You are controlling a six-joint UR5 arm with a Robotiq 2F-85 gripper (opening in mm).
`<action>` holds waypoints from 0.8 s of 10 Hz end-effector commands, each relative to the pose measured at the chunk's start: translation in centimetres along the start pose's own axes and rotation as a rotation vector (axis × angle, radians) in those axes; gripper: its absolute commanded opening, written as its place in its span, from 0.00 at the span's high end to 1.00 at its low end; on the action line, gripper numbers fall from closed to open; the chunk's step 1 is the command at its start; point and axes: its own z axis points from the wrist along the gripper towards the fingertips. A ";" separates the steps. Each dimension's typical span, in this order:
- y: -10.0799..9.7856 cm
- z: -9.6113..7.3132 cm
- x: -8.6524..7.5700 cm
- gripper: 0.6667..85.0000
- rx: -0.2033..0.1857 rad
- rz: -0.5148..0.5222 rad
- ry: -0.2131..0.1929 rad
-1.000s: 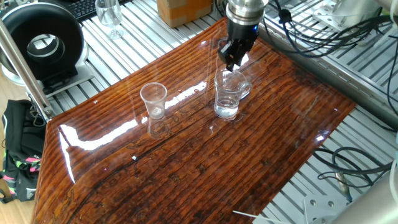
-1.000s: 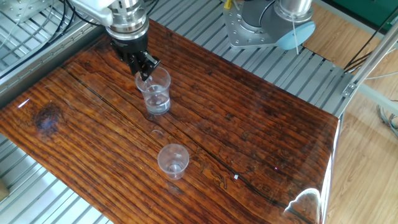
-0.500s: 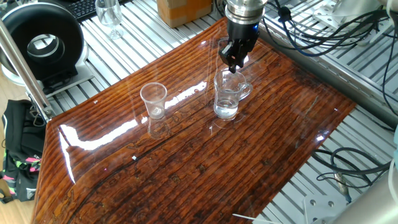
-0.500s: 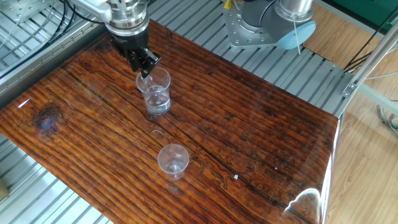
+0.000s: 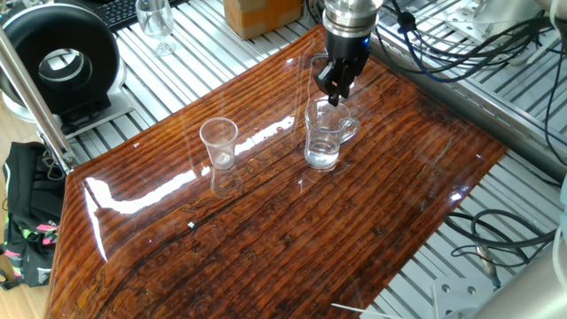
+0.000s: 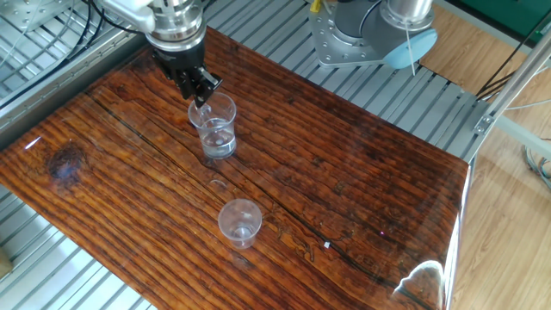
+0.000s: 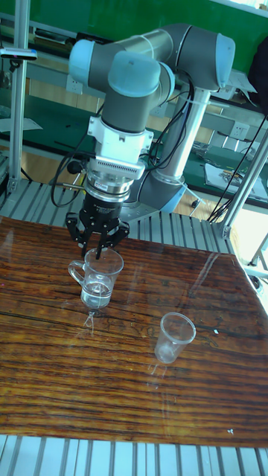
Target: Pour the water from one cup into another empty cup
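Black three-finger gripper of the grey and blue arm directly above the larger clear thick-walled glass mug with a side handle, fingers spread open, tips at the mug's rim on the far side; whether touching the glass, impossible to tell. Mug upright on the glossy dark striped wooden table, handle out to one side; small amount of clear colourless water pooled at its bottom, also visible in the other fixed view. Small clear thin-walled tapered handleless cup upright and well apart from the mug, nearer the table's middle, nothing gripping it; stemmed wine glass off the wood, on the metal slats beyond.
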 end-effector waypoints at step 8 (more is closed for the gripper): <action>-0.4 1.6 0.3 0.65 -0.023 0.005 -0.010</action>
